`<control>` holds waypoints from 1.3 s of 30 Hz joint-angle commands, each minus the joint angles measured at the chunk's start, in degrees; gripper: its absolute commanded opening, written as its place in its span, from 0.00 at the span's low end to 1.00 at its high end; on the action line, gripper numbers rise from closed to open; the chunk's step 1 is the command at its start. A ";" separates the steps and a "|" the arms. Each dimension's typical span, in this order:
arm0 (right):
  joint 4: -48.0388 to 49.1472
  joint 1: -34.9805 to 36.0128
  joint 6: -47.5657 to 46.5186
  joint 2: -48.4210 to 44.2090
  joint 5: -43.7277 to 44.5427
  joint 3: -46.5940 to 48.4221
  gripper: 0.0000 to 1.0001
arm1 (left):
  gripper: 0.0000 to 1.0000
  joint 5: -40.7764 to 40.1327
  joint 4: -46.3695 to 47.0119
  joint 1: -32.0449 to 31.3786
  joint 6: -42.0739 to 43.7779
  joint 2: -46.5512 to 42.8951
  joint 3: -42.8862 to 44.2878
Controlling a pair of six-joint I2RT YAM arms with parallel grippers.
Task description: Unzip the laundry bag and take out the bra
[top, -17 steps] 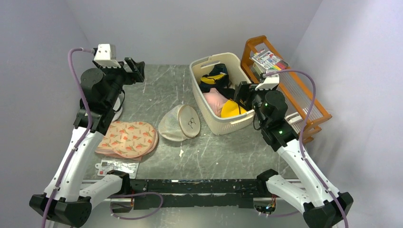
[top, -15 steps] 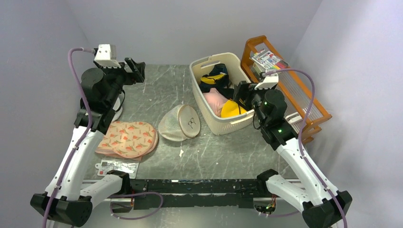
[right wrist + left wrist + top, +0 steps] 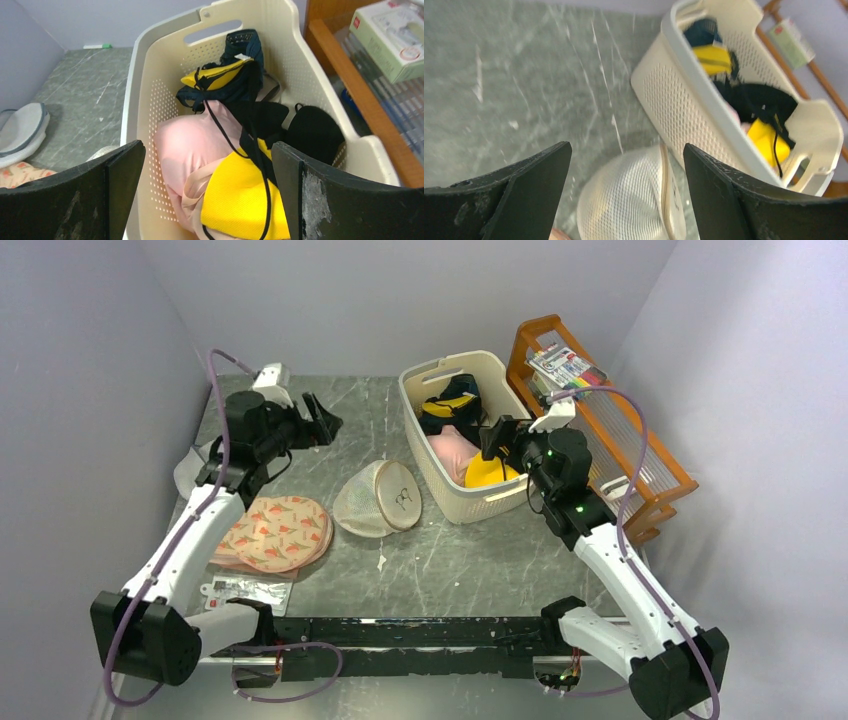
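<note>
Nearest me, by the arms' bases, a small white printed card (image 3: 245, 590) lies flat on the grey marbled table (image 3: 450, 560). Just beyond it sits the round pink bag printed with orange-red shapes (image 3: 270, 532). To its right, close but apart, lies the laundry bag (image 3: 372, 500), a cream-white mesh dome whose flat round face with a small black logo is tilted toward the basket. I cannot tell how far its zip is undone.

Right of it stands a cream perforated plastic basket (image 3: 480, 502). The mustard-yellow padded bra (image 3: 245, 205) lies at the basket's near end with thin dark straps across it, pressed against a pale pink garment (image 3: 185, 145). The right gripper (image 3: 207, 145) hangs over this end of the basket, its fingers spread wide and holding nothing.

Farther back on the left, the left gripper (image 3: 320, 422) hovers above bare table, beyond the laundry bag, its fingers also spread wide and empty. A dark navy garment (image 3: 450, 400) fills the basket's far end, and an orange-brown wooden rack (image 3: 620, 440) stands to the right of the basket.
</note>
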 commanded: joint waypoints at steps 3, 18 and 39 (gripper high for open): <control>0.87 -0.87 11.45 0.53 0.70 -0.99 1.00 | 0.94 8.95 -4.77 -0.97 -5.01 3.48 -6.63; 2.74 -1.17 1.29 -0.75 -16.04 -1.64 1.00 | 0.94 -9.31 -12.89 -21.21 -7.49 6.05 -10.12; 16.82 -1.12 4.00 1.56 -27.22 -8.26 1.00 | 0.70 -21.75 -19.30 -31.71 -6.37 18.08 0.28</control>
